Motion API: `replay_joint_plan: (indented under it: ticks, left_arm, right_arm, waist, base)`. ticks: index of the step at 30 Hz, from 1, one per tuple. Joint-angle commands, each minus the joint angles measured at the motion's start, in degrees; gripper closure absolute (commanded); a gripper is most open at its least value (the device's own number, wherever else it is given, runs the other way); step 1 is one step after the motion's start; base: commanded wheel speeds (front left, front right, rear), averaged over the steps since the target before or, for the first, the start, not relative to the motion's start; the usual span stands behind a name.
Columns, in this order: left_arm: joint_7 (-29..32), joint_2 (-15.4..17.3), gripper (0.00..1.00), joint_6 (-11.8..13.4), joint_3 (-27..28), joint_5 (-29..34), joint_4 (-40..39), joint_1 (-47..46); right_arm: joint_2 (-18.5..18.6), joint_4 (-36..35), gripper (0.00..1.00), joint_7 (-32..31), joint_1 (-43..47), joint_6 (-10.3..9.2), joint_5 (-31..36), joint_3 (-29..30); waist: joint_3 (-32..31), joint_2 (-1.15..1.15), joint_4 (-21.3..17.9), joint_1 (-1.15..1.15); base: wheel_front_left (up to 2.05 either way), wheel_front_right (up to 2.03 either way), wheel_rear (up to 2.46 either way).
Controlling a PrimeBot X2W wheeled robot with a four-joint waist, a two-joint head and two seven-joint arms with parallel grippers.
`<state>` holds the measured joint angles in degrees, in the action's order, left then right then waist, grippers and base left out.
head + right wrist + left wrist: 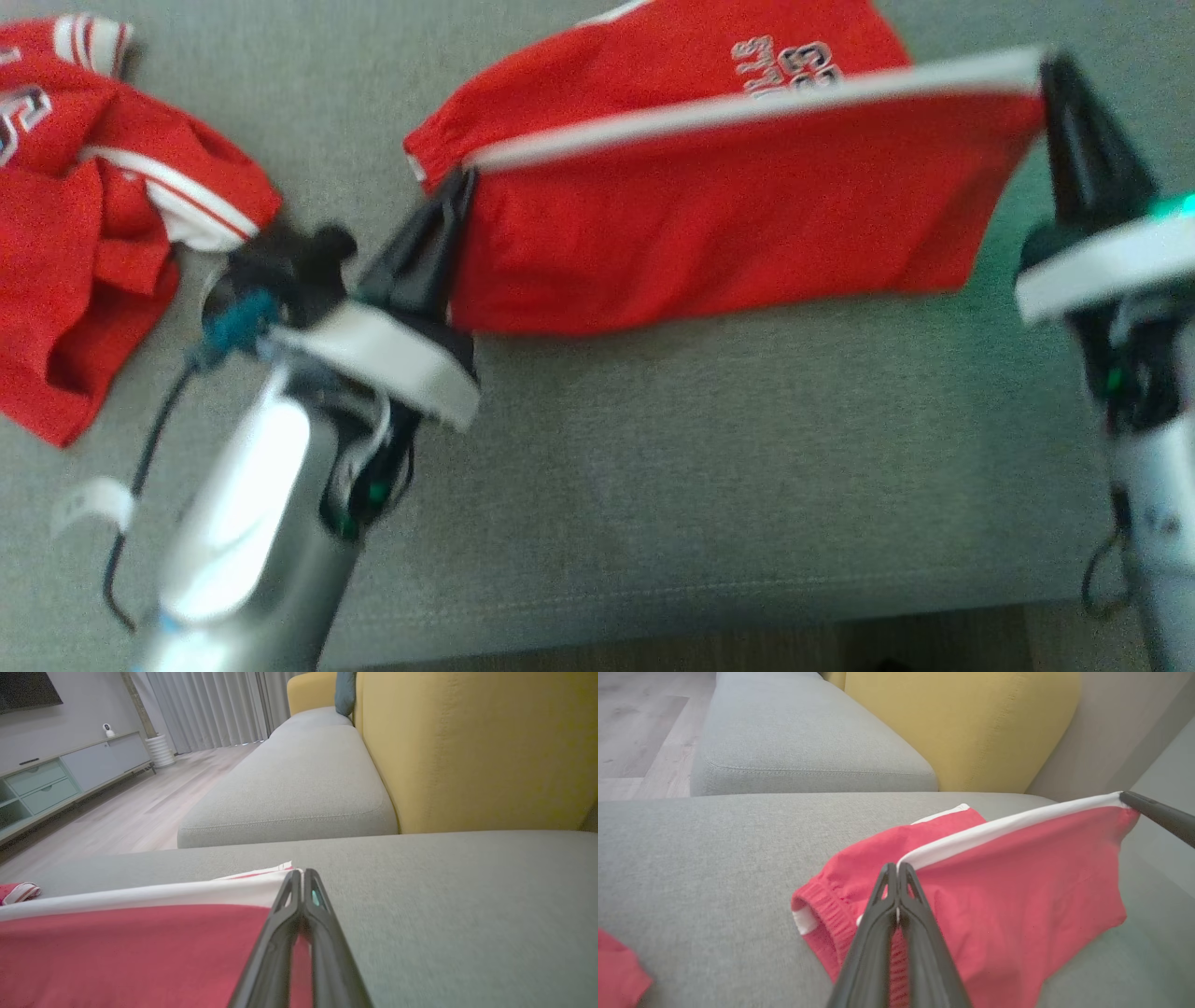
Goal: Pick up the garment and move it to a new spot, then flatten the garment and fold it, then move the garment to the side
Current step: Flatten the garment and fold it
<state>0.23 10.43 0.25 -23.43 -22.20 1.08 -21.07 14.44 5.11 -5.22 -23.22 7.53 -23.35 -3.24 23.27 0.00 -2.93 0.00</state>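
Fold step, judged mid-way. The left gripper (459, 182) is clamped on one end of the white edge band (747, 107) of the red shorts (709, 233). The right gripper (1050, 67) is clamped on the other end. The band is stretched taut between them and raised off the grey sofa cushion (700, 467). The flap hangs below the band, and the printed part of the shorts lies flat on the cushion behind it.

To do well:
- Carry both ends level and at equal pace.
- Hold the tension so the middle does not sag.
- Lay the band onto the opposite edge before letting go.

A second red garment (93, 233) lies crumpled, well apart to the left.

Containers: the low cabinet (56, 779) across the room has shut drawers, and I cannot tell what is in them.
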Motion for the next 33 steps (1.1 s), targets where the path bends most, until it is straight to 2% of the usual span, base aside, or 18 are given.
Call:
replay_joint_plan:
  ticks: [1, 13, 23, 24, 25, 27, 28, 33]
  left_arm:
    - [-1.17, 0.38, 1.0, -0.22, 2.81, -0.38, 0.12, -4.02]
    - [-4.02, -4.4, 1.0, -4.44, 1.29, -1.89, 18.55, -22.88]
    - [-5.93, -6.26, 1.0, -6.09, -1.63, -3.74, 26.5, -27.19]
    - [-6.0, -6.36, 1.0, -6.18, -1.97, -3.91, 27.14, -27.28]
    - [-6.09, -6.44, 0.89, -6.25, -2.3, -4.01, 27.72, -27.27]
    - [-6.79, -6.54, 0.22, -6.29, -2.68, -4.14, 28.63, -26.8]
    - [-7.22, -6.58, 0.0, -6.21, -2.74, -4.26, 28.98, -26.29]
    - [-11.43, -5.59, 0.0, -3.14, -2.58, -2.42, 28.62, -23.01]
  right_arm:
    - [1.52, 0.92, 1.0, 0.89, -3.86, -0.04, -0.89, -1.5]
    - [3.89, 26.42, 1.0, 6.2, -29.45, -0.04, -4.56, -9.01]
    - [4.21, 38.38, 1.0, 9.02, -37.87, -0.04, -7.67, -16.18]
    - [4.13, 39.11, 0.57, 9.5, -38.24, -0.04, -7.98, -16.97]
    - [4.11, 39.57, 0.02, 10.27, -38.48, -0.04, -8.31, -17.85]
    - [4.41, 40.32, 0.0, 12.46, -38.32, -0.04, -8.53, -19.69]
    - [4.76, 40.53, 0.0, 14.0, -38.0, -0.04, -8.14, -20.69]
    - [5.86, 39.73, 0.0, 19.28, -34.44, -0.04, -6.57, -22.69]
  waist:
    - [4.59, 0.0, 2.2, 0.0]
    - [10.27, 0.0, 6.37, 0.0]
    - [11.91, 0.0, 7.15, 0.0]
    - [11.92, 0.0, 7.14, 0.0]
    - [11.87, 0.0, 7.13, 0.0]
    - [11.29, 0.0, 6.99, 0.0]
    - [10.81, 0.0, 6.87, 0.0]
    - [7.59, 0.0, 5.88, 0.0]
  base:
    - [0.0, 0.0, 0.0]
    - [0.0, 0.0, 0.0]
    - [0.0, 0.0, 0.0]
    - [0.0, 0.0, 0.0]
    - [0.0, 0.0, 0.0]
    - [0.0, 0.0, 0.0]
    - [0.0, 0.0, 0.0]
    - [0.0, 0.0, 0.0]
